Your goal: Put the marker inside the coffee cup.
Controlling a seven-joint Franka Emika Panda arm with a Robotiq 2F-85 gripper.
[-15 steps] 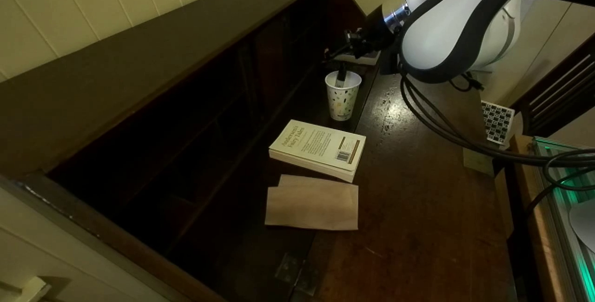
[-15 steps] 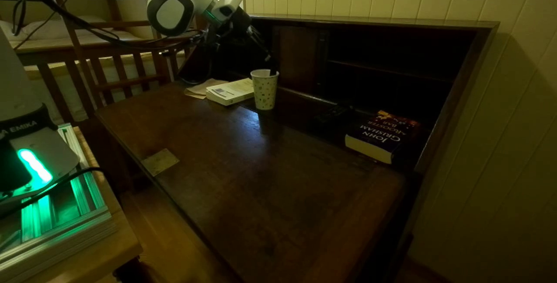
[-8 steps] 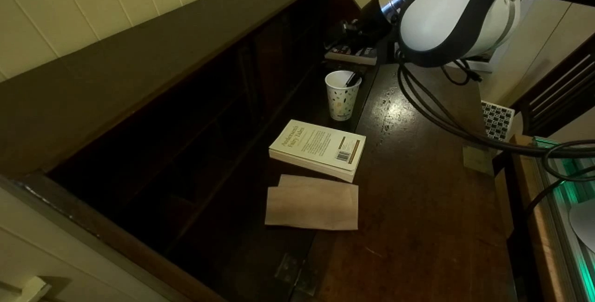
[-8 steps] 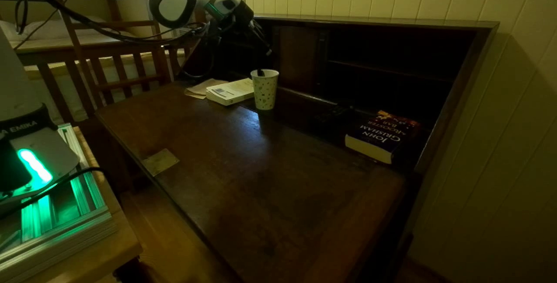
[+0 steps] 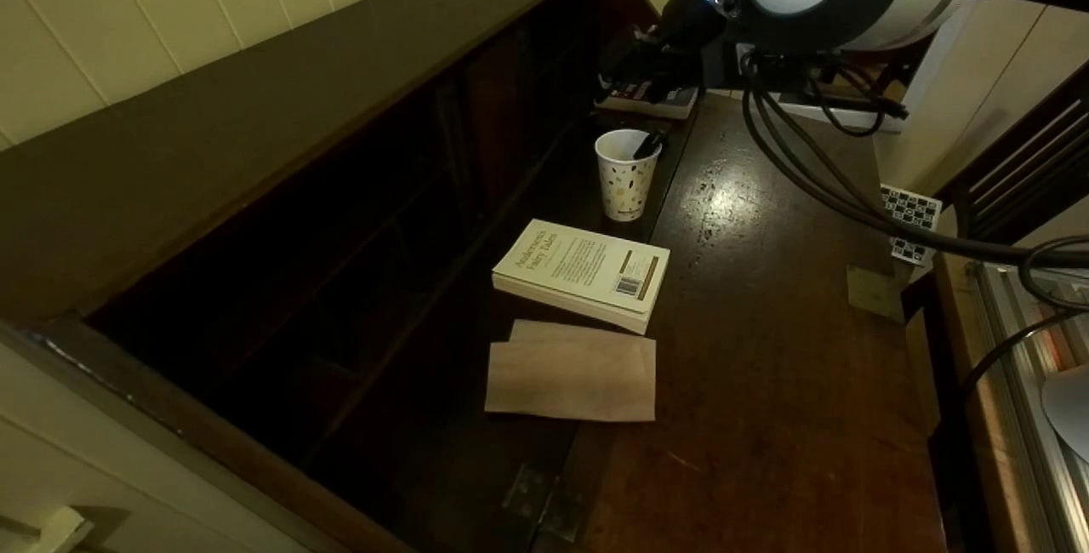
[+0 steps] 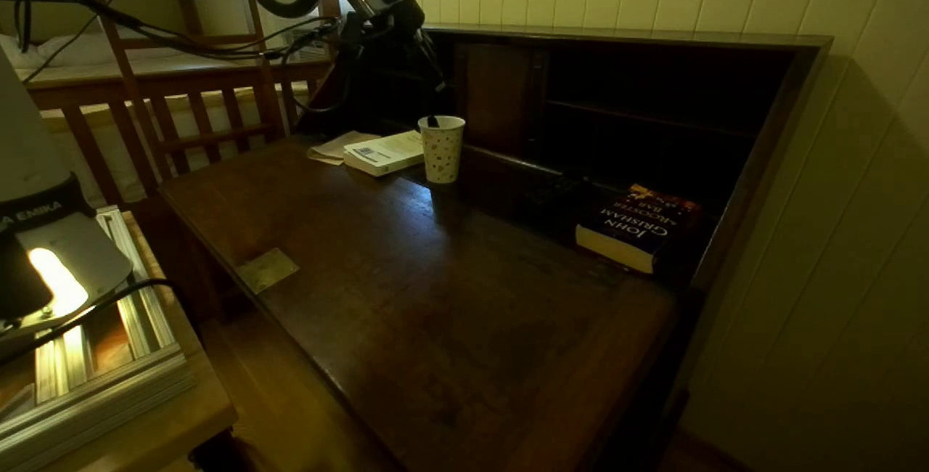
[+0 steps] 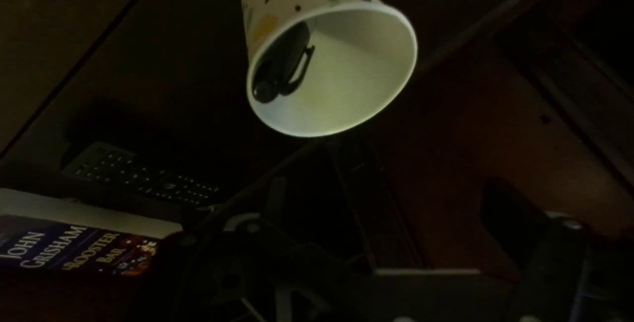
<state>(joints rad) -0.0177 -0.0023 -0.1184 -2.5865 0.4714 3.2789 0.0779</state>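
The coffee cup is a white paper cup with small coloured flecks. It stands upright on the dark desk in both exterior views [image 5: 625, 187] [image 6: 441, 156] and shows large in the wrist view [image 7: 356, 79]. The marker [image 7: 290, 57], dark with a clip on its cap, is inside the cup, leaning against the wall. Its top shows at the rim in both exterior views [image 5: 650, 145] [image 6: 433, 122]; its lower part is hidden. My gripper [image 7: 389, 190] is open, its fingers apart with nothing between them. In both exterior views [image 5: 602, 89] [image 6: 439, 86] it is above the cup, apart from it.
A white book [image 5: 583, 272] and brown paper napkins [image 5: 572, 374] lie beside the cup. A dark thick book [image 6: 639, 229] and a black remote [image 7: 141, 173] lie on the cup's other side. Desk shelves [image 6: 501, 94] stand behind.
The marker stood upright in the cup at my gripper; it is let go and leans on the opposite wall. My gripper has moved off slightly. The base light turned from green to whitish.
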